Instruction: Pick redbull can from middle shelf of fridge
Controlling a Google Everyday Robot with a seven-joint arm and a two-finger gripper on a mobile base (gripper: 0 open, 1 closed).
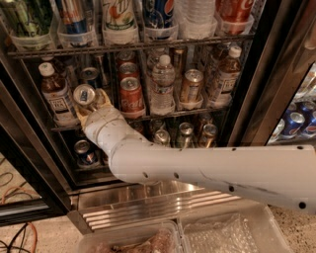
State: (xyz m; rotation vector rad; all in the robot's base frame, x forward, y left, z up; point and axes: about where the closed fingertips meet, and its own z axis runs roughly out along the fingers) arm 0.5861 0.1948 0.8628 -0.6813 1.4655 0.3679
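Grasp step, by the look of it: at centre left the gripper (91, 105) pinches the redbull can (84, 94) at the left end of the middle shelf (168, 114) of the fridge (276, 84). The can's silver top tilts toward the camera. Next, draw it straight out, clear of the brown bottle (54, 94) beside it. Readable: Coca-Cola script on the red can (131, 96), and 7UP (116, 15) and Pepsi (158, 12) marks on cans at the top.

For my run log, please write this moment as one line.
step: grasp | gripper: inside fridge, at redbull can | can: left part of middle shelf, beside red cola can | lifted: cannot tell
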